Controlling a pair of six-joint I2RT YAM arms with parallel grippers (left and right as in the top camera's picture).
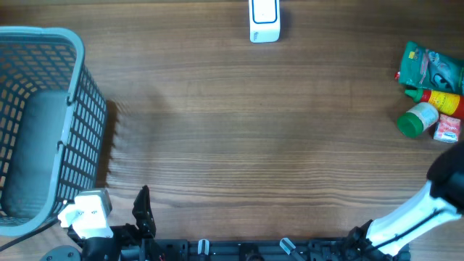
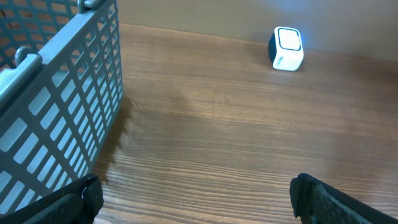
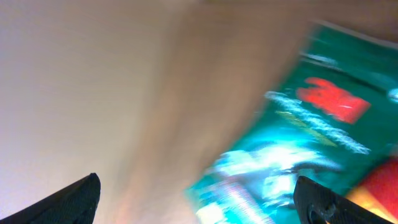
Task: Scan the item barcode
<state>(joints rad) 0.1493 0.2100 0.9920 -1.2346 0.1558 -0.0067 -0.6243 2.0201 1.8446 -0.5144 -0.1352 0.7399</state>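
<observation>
The items to scan lie in a cluster at the far right of the table (image 1: 254, 130), well apart from the scanner (image 1: 264, 20), which stands at the back edge near the middle with its lit face up. The right gripper (image 3: 199, 199) hangs over the green packet (image 3: 298, 124), its fingers spread wide with nothing between them. That view is badly blurred, so only the packet's green film and a red logo can be made out, and no barcode shows. From this the packet looks like the item to pick. Just beside it in the overhead view are a red and yellow bottle (image 1: 442, 99), a bottle with a green cap (image 1: 417, 119) and a small box (image 1: 447, 129), crowded close together. The packet is probably a light, flat pouch of glossy film, soft enough to bend or sag when lifted and likely slippery. A firm pinch across one free edge, away from the bottles, should hold better than a grip over its middle, and it may need turning to show its code to the scanner. The left gripper (image 2: 199, 196) waits near the front left, also spread wide and empty, next to the blue basket (image 1: 72, 80).
</observation>
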